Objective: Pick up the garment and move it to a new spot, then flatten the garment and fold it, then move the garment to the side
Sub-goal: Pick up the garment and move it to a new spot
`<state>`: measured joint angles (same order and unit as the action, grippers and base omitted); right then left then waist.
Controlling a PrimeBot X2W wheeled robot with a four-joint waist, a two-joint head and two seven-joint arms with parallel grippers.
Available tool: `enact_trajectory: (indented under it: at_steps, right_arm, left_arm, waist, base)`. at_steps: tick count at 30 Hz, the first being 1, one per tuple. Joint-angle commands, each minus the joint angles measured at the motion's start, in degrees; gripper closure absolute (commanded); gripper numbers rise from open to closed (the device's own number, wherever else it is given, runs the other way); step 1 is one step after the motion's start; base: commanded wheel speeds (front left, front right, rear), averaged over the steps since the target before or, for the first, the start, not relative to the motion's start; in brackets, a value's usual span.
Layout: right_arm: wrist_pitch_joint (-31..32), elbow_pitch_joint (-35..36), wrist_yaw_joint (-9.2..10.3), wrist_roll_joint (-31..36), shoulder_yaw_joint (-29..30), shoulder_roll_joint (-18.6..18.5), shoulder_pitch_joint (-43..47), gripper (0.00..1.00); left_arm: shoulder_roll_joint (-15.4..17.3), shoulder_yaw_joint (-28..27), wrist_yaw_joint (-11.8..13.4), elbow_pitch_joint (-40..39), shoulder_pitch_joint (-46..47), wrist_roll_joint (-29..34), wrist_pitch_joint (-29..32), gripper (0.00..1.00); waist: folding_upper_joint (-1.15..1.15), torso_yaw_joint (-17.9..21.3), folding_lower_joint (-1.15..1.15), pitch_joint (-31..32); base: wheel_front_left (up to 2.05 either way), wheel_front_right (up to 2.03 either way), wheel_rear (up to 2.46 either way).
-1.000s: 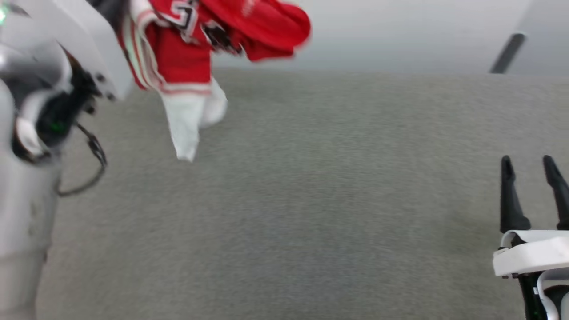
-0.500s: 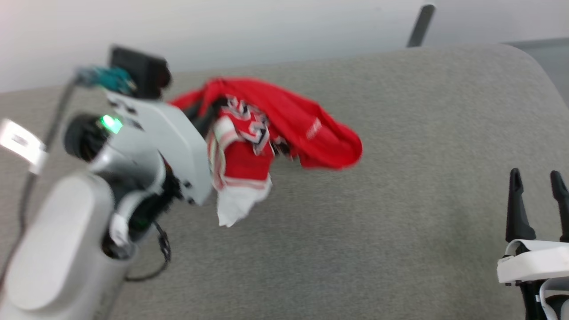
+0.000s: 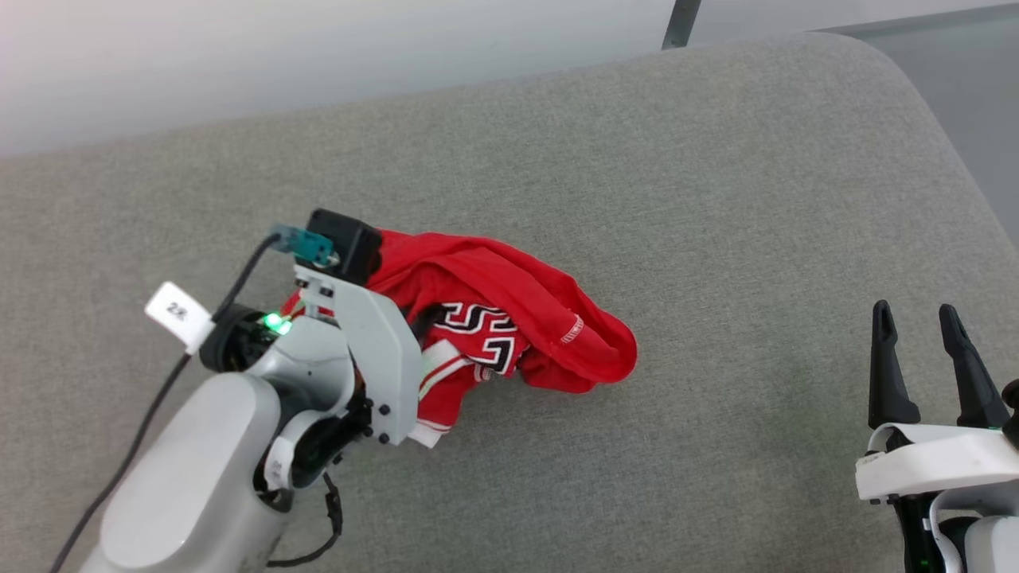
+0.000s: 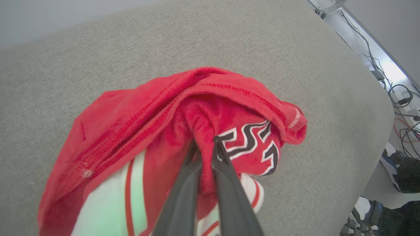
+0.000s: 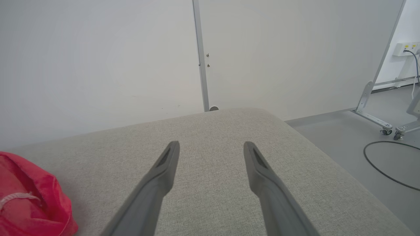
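Note:
The garment (image 3: 509, 318) is a bunched red jersey with white striped sleeves and black white-outlined print, lying crumpled on the grey cushioned surface (image 3: 716, 199) left of centre. My left gripper (image 4: 205, 144) is shut on a fold of its red cloth beside the print, and the garment (image 4: 157, 111) drapes around the fingers. In the head view the left wrist housing hides those fingertips. My right gripper (image 3: 915, 318) stands open at the lower right, well clear of the cloth. From the right wrist the open gripper (image 5: 211, 147) has the garment's edge (image 5: 29, 200) at far left.
The cushion's rounded right edge (image 3: 955, 159) drops to a grey floor. A white wall panel and a metal post (image 5: 200, 55) stand behind. A wheeled frame and cables (image 5: 387, 127) are on the floor to the right. A person's shoes (image 4: 390, 164) are beside the cushion.
The camera has tilted, so the picture shifted. The garment, which hung from my left gripper with a white sleeve dangling, now rests bunched on the cushion. The right gripper has stayed open.

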<state>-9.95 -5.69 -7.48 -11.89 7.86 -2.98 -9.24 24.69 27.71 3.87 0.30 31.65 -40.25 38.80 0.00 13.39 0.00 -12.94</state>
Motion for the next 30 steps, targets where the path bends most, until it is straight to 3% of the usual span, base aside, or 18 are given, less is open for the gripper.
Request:
enact_trajectory:
  at_steps: [1,2,3,4,5,6,17,30]
  right_arm:
    - [-0.3,-0.3,-0.02,-0.2,-0.1,0.2,-0.9,0.00]
    - [-0.6,-0.7,-0.02,-0.4,-0.1,0.2,-0.8,0.00]
    - [-0.7,-1.0,-0.02,-0.5,-0.1,0.2,-0.8,0.00]
    - [-0.7,-1.3,-0.02,-0.6,-0.2,0.2,-0.9,0.00]
    - [-0.7,-1.4,-0.02,-0.6,-0.3,0.2,-0.9,0.00]
    - [-0.7,-1.6,-0.02,-0.6,-0.4,0.2,-0.9,0.00]
    - [1.1,-0.9,-0.02,1.6,-2.2,0.2,1.2,0.00]
    - [2.2,0.5,-0.02,4.1,-3.9,0.1,5.7,0.00]
  left_arm:
    - [-0.2,0.2,-0.5,0.6,0.3,-0.3,-0.2,1.00]
    - [-0.6,0.2,-0.8,1.2,0.7,-0.9,-0.1,0.86]
    - [-0.8,0.1,-1.1,1.6,1.1,-1.1,0.0,0.65]
    - [-0.8,0.1,-1.5,1.8,1.6,-1.2,-0.1,0.55]
    - [-0.8,0.1,-1.8,2.1,1.9,-1.5,0.0,0.22]
    - [-0.8,0.2,-2.0,2.3,2.0,-1.8,0.2,0.01]
    - [0.4,-3.4,-1.2,0.8,-1.3,-3.1,-4.5,0.00]
    - [2.4,-11.1,-1.9,-2.4,-13.2,-2.4,-23.0,0.00]
  waist:
    - [0.00,0.0,0.00,0.0]
    - [0.00,-0.1,0.00,0.1]
    - [0.00,-0.2,0.00,0.3]
    - [0.00,-0.3,0.00,0.5]
    - [0.00,-0.5,0.00,0.8]
    - [0.00,-0.8,0.00,1.2]
    - [0.00,-4.2,0.00,7.4]
    - [0.00,-9.8,0.00,13.6]
  base:
    - [0.00,0.00,0.00]
    - [0.00,0.00,0.00]
    - [0.00,0.00,0.00]
    - [0.00,0.00,0.00]
    - [0.00,0.00,0.00]
    - [0.00,0.00,0.00]
    - [0.00,0.00,0.00]
    - [0.00,0.00,0.00]
